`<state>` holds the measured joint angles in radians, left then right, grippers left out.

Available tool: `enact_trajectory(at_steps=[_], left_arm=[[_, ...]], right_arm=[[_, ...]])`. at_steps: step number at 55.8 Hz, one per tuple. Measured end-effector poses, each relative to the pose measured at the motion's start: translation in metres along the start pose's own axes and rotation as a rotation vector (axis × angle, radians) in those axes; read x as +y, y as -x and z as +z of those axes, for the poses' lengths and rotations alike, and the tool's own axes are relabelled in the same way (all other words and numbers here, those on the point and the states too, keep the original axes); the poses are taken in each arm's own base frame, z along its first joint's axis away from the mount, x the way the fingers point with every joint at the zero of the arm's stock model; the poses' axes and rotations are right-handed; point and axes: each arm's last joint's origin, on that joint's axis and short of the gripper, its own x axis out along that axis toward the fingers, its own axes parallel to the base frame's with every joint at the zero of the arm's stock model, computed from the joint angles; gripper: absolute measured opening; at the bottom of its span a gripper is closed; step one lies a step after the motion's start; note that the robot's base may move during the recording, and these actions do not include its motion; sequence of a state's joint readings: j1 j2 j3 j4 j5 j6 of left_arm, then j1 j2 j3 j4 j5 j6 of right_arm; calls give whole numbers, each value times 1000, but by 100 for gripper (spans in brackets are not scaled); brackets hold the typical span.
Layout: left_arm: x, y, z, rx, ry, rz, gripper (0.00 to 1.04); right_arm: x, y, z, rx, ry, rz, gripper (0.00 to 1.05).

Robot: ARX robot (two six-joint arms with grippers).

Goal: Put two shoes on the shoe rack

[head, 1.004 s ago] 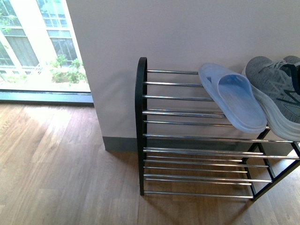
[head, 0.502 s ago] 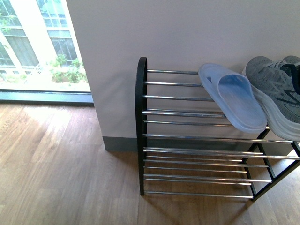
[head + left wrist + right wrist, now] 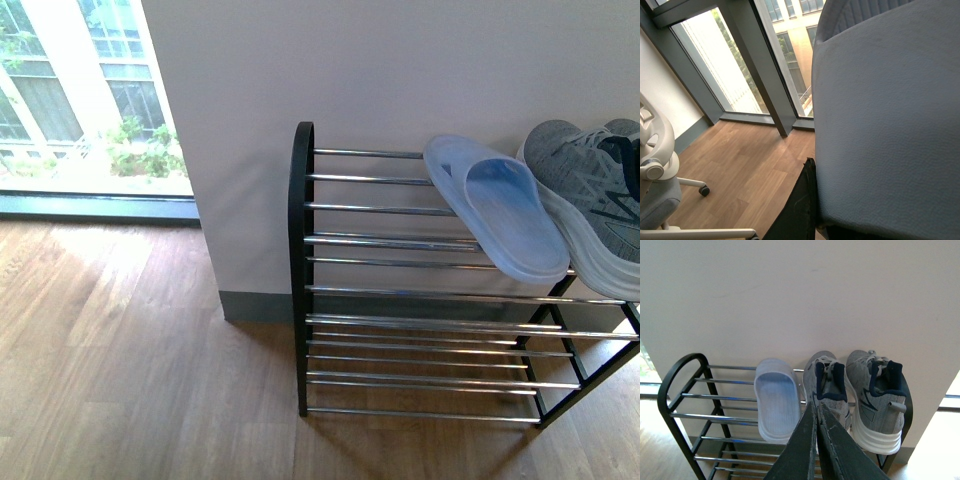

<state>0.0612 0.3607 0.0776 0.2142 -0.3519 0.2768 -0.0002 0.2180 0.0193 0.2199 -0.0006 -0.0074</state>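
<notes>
Both sneakers [image 3: 855, 400] apparently rest atop the shoe rack [image 3: 685, 405].

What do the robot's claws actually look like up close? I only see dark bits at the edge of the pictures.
Little shows. The right gripper has two long, flat, black fingers with a slightly scuffed matte surface, tapering to narrow tips. Of the left gripper only one similar black, tapering finger is visible. No cables, markings or arm segments appear, and the front view shows neither arm.

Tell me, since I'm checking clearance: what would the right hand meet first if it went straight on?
Probably the left grey sneaker on the shoe rack: the shut right hand points at its heel. Depth is unclear, so that's a guess.
</notes>
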Motion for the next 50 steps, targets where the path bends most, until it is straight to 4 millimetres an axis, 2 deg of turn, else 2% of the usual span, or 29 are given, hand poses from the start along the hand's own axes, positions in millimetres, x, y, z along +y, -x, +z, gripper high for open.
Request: enact_trajectory(at_steps=[12,20,39,50], left_arm=[[0,0,0,0,0,0,2],[0,0,0,0,0,0,2],[0,0,0,0,0,0,2],[0,0,0,0,0,0,2]], right_arm=[[0,3,0,0,0,0,1],[0,13,-3,11,0,-1,1],[0,14,-3,5,0,-1,1],[0,14,-3,5,0,-1,28]])
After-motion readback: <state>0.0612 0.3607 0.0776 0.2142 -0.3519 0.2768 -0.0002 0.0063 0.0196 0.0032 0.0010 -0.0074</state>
